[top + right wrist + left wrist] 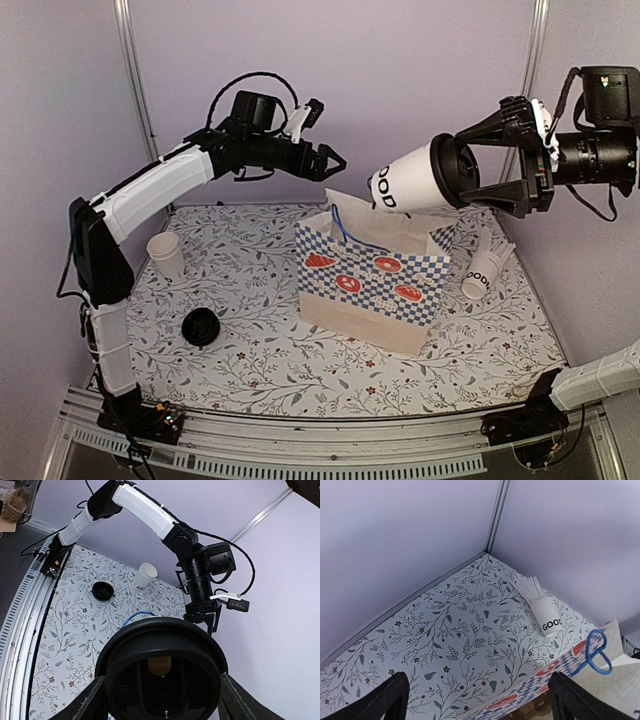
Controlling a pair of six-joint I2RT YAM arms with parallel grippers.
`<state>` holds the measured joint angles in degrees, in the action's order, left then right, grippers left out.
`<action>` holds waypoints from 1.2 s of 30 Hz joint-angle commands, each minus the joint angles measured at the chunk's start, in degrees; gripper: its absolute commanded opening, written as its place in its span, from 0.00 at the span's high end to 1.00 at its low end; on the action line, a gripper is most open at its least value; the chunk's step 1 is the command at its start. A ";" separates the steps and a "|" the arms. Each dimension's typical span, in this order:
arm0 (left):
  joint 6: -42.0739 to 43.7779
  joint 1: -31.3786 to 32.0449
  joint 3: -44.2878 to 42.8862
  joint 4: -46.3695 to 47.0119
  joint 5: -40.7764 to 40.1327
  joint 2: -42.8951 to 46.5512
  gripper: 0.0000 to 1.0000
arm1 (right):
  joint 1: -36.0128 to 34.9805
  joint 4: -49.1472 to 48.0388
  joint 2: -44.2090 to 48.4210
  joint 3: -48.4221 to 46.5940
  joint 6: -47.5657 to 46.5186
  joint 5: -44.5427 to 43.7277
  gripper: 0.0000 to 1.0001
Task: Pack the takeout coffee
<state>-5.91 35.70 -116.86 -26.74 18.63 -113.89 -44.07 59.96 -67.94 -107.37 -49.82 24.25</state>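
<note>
Counter (260, 350) covered in white leaf-print cloth; smooth lilac walls (400, 60) behind. Right tool (466, 169) clamps the white paper takeout coffee cup with round black plastic lid (410, 182), tilted at upper right above the blue-checkered paper bag (370, 278). Left tool (332, 158) wide, empty.

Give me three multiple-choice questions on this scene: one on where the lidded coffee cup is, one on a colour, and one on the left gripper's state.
1. Where is the takeout coffee?
A on the table
B in the right gripper, over the checkered bag
C inside the bag

2. What colour is the bag's cord handle?
A red
B yellow
C blue

3. How is the left gripper?
A open and empty
B shut on a cup
C shut on the handle

Answers:
1 B: the cup is clamped sideways above the bag's mouth.
2 C: the loop shows blue.
3 A: its jaws stand wide apart with nothing between them.
</note>
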 commanded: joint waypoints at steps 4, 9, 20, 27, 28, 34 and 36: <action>10.31 0.75 -8.56 -7.34 5.88 -5.46 0.00 | 6.90 -6.01 0.13 2.43 5.34 -1.30 0.60; 19.03 1.38 -10.41 -12.70 7.14 -6.59 0.00 | 11.47 -9.79 -0.14 4.82 6.67 -3.74 0.60; 29.32 4.87 -13.52 -15.71 6.70 -10.21 0.02 | 16.99 -11.62 -1.03 8.14 9.77 -2.17 0.59; 33.77 7.02 -15.77 -15.79 1.81 -13.23 0.09 | 17.09 -11.53 -0.99 11.44 9.96 -0.81 0.58; 34.57 7.28 -15.83 -15.92 1.95 -13.21 0.11 | 17.07 -11.45 -0.97 11.75 9.99 -0.64 0.58; 36.63 8.76 -15.24 -17.99 4.50 -11.24 0.25 | 17.09 -10.76 -1.02 12.22 10.26 0.83 0.58; 37.05 9.58 -14.21 -18.69 3.44 -10.09 0.27 | 17.09 -10.68 -0.88 12.40 10.34 1.82 0.58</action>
<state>28.73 43.75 -131.33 -42.81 22.46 -126.58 -27.29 49.67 -69.12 -95.70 -40.58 23.42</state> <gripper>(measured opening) 0.749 0.714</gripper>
